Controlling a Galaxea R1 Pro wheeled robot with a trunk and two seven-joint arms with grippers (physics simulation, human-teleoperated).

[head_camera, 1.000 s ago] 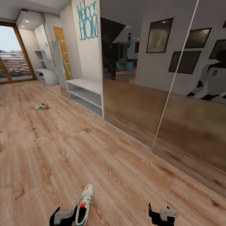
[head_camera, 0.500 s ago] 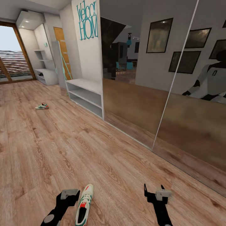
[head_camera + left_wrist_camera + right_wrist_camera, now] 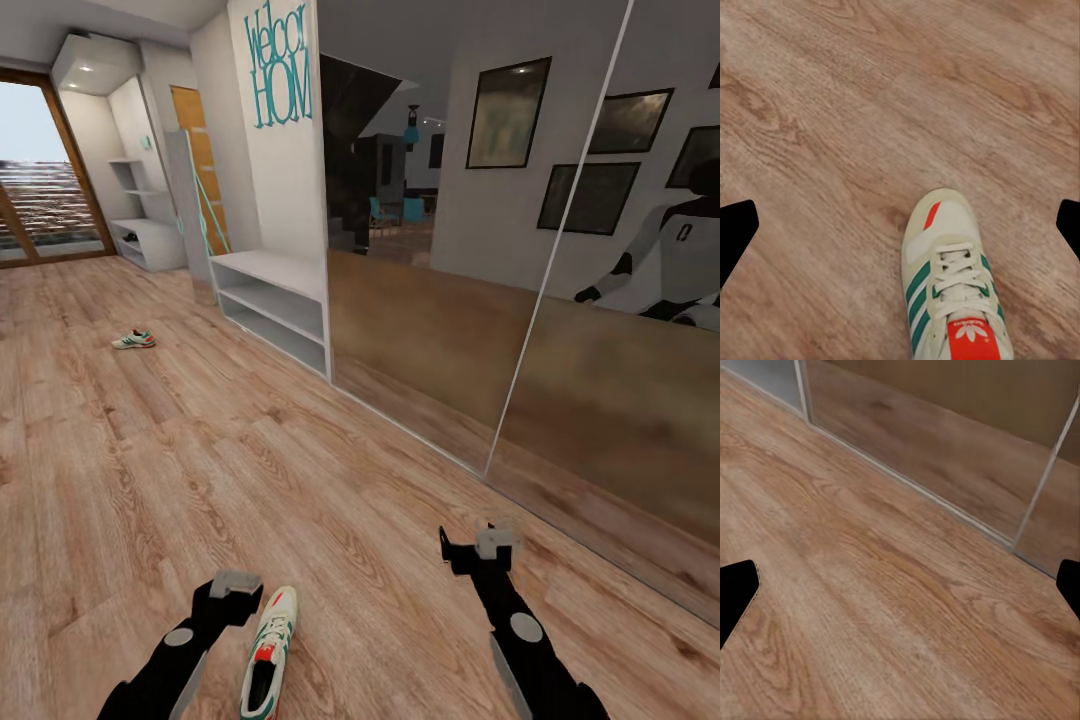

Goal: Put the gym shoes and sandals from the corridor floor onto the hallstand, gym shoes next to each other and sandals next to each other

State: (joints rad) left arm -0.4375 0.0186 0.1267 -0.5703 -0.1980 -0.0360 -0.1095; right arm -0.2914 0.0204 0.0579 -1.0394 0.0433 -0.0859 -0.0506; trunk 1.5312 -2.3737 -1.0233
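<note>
cream gym shoe lies on the floor beside the open left gripper; right gripper open.

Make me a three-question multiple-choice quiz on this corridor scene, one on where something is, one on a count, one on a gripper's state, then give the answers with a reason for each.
1. Where does the near gym shoe lie?
A. On the floor beside the left gripper
B. On the low white shelf
C. Against the mirror wall

2. How many gym shoes are on the wood floor in the head view?
A. One
B. Two
C. Four

3. What state is the left gripper in?
A. Shut on the shoe
B. Open, holding nothing
C. Shut on a sandal

Answers:
1 A: the shoe rests on the planks just by that gripper.
2 B: the near one, plus the far gym shoe up the corridor.
3 B: the left wrist view shows its fingertips wide apart, with the shoe lying untouched on the floor.
</note>
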